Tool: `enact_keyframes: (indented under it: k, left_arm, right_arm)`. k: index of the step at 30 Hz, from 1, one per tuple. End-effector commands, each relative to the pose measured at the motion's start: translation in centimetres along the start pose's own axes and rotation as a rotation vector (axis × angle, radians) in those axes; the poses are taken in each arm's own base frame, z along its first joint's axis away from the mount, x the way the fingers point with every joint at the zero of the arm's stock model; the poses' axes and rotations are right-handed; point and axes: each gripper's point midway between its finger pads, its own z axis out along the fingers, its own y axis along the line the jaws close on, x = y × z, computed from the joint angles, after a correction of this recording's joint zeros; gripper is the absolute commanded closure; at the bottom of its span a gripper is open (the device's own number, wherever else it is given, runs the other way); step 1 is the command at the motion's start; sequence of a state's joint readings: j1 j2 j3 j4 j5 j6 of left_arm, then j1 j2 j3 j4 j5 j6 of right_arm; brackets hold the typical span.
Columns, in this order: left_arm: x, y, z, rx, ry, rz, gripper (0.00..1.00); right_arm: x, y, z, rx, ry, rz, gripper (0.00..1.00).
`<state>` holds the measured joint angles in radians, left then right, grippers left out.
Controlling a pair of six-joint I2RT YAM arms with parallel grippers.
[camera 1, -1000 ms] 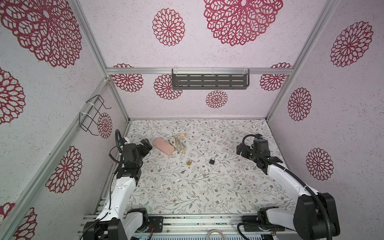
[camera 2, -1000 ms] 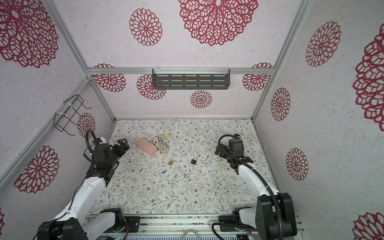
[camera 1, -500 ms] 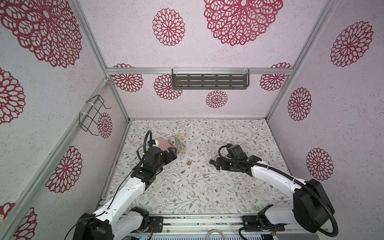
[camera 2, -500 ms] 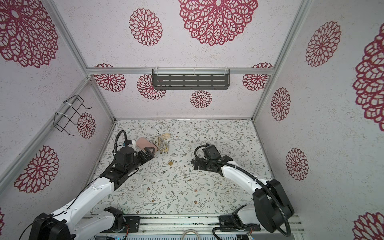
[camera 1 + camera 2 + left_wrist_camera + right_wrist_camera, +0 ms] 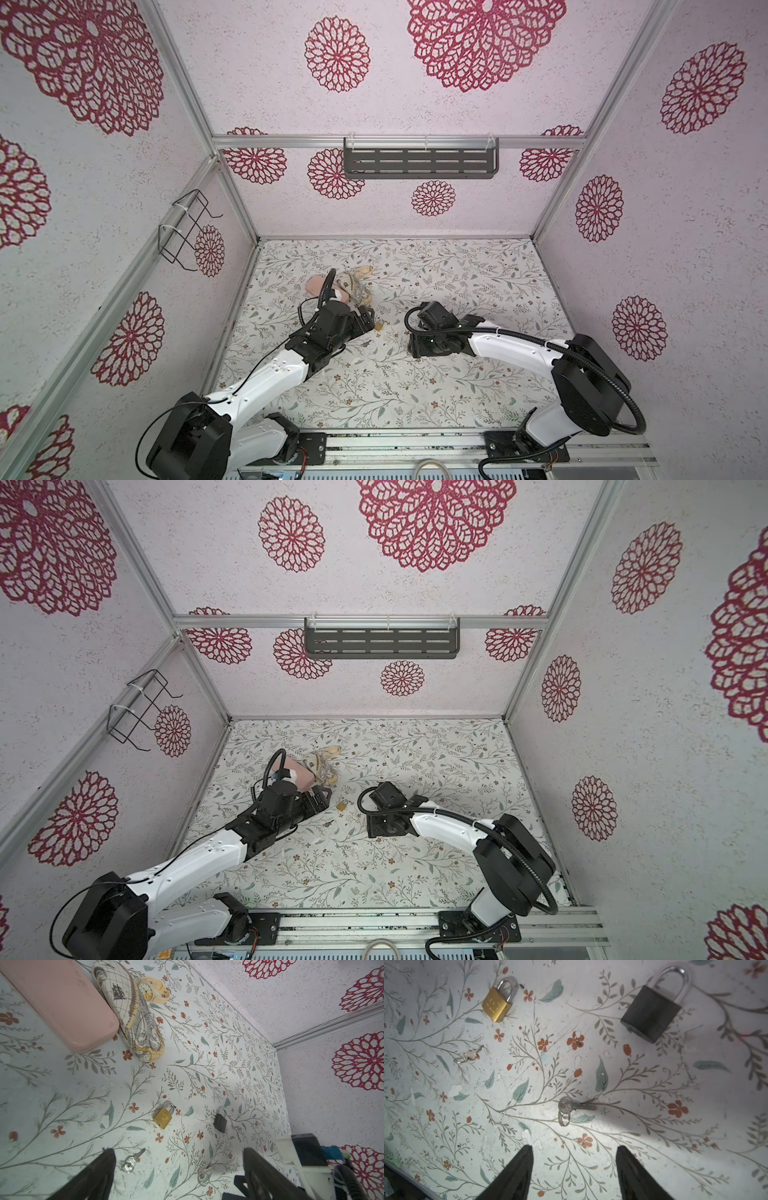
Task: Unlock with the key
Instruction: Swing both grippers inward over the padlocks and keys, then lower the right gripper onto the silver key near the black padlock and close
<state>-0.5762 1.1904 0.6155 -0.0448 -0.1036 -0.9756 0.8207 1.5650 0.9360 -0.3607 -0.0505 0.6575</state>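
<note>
The key (image 5: 571, 1106) lies flat on the worktop (image 5: 695, 1147), a ring through its head, just ahead of the right hand (image 5: 574, 1148). That hand's fingers (image 5: 517, 1174) stand partly apart with nothing between them and do not touch the key. The black lock (image 5: 652, 1014) lies beyond the key with its shackle closed. The brass lock (image 5: 497, 1001), also closed, lies well to the side, and a small key (image 5: 470, 1056) on its own ring lies near it. Which key fits which lock cannot be told. The left hand (image 5: 178, 1151) is spread wide and empty above the worktop, and the small key shows just beside one of its fingers (image 5: 99, 1169). In both top views the brass lock sits just past the left hand's tip, between the two arms. A pink case (image 5: 58, 1003), a map case (image 5: 135, 1018) against it and a watch (image 5: 151, 991) lie farther off.
</note>
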Motion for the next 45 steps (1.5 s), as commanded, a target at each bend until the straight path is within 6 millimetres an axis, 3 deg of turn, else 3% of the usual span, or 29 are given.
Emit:
enact_keyframes:
  k: [1, 19, 45]
  left_arm:
    - [-1.2, -0.9, 0.0, 0.011, -0.051, -0.032, 0.02]
    - [-1.3, 0.1, -0.1, -0.039, -0.061, 0.006, 0.02]
    - [-1.2, -0.1, 0.2, -0.048, -0.046, 0.002, 0.02]
  right_arm:
    - [-0.7, 1.0, 0.3, -0.007, -0.008, 0.012, 0.4]
    - [0.0, 1.7, 2.9, 0.0, 0.043, 0.02, 0.61]
    - [-0.1, 1.9, 3.9, 0.015, 0.05, -0.013, 0.84]
